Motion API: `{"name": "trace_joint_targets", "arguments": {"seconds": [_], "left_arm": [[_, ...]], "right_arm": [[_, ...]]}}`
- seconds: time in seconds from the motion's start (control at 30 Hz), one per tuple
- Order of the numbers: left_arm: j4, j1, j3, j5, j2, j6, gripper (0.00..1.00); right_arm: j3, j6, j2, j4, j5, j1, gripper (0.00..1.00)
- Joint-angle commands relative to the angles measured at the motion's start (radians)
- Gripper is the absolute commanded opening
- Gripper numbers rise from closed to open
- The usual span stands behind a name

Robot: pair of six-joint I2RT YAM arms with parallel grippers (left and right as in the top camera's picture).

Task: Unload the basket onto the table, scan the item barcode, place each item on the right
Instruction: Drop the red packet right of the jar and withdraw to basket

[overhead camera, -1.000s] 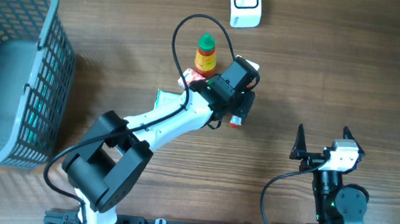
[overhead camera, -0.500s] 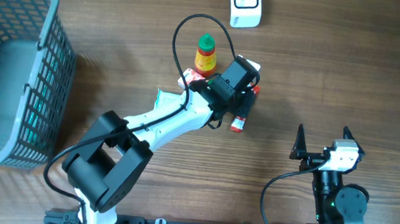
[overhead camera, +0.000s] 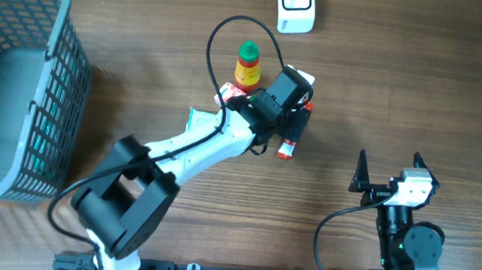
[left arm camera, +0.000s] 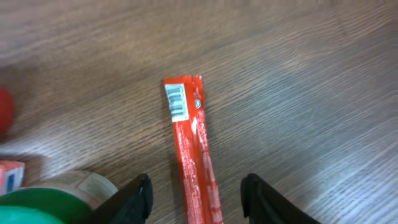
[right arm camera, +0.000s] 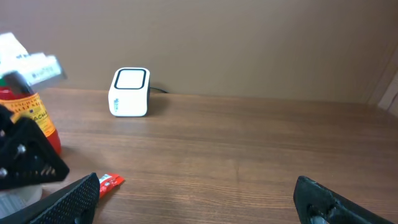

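Observation:
A long red stick packet [left arm camera: 194,152] lies flat on the wooden table, its white barcode [left arm camera: 176,102] facing up at the far end. My left gripper [left arm camera: 198,186] hovers over it, open, one finger on each side and neither touching. From overhead the packet's lower end [overhead camera: 286,149] sticks out below the left gripper [overhead camera: 293,127]. The white scanner box [overhead camera: 295,4] stands at the table's far edge, also in the right wrist view as the scanner [right arm camera: 129,92]. My right gripper [overhead camera: 388,171] waits at the near right, wide open and empty.
A sauce bottle [overhead camera: 248,63] with a green cap stands just left of the left gripper. A green-and-white pack [overhead camera: 196,118] lies partly under the left arm. A grey mesh basket [overhead camera: 15,87] fills the left side.
The left gripper has opened from shut and let go of the red packet, which now rests on the table between its fingers. The right arm has not moved.

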Motion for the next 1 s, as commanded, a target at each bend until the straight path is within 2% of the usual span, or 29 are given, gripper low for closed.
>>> {"name": "trace_joint_targets", "arguments": {"seconds": [0.0, 0.27, 0.4, 0.5, 0.63, 0.77, 0.9, 0.97], "left_arm": [[0.008, 0.016, 0.048, -0.014, -0.133, 0.007, 0.57], [0.040, 0.077, 0.051, -0.236, -0.299, 0.008, 0.75], [0.077, 0.151, 0.051, -0.352, -0.384, -0.001, 0.77], [0.110, 0.209, 0.051, -0.414, -0.427, -0.052, 0.80], [0.160, 0.326, 0.051, -0.467, -0.480, -0.181, 0.82], [0.175, 0.485, 0.051, -0.471, -0.525, -0.420, 0.82], [0.175, 0.654, 0.051, -0.471, -0.544, -0.710, 0.79], [0.175, 0.719, 0.052, -0.471, -0.546, -0.813, 0.76]], "right_arm": [[0.000, -0.005, 0.002, 0.004, -0.016, -0.004, 0.99], [0.000, -0.005, 0.002, 0.004, -0.016, -0.004, 1.00], [0.000, -0.005, 0.002, 0.004, -0.016, -0.004, 1.00], [0.000, -0.005, 0.002, 0.004, -0.016, -0.004, 1.00], [0.000, -0.005, 0.002, 0.004, -0.016, -0.004, 1.00], [0.000, -0.005, 0.002, 0.004, -0.016, -0.004, 1.00], [0.000, -0.005, 0.002, 0.004, -0.016, -0.004, 1.00], [0.000, -0.005, 0.002, 0.004, -0.016, -0.004, 1.00]]}}
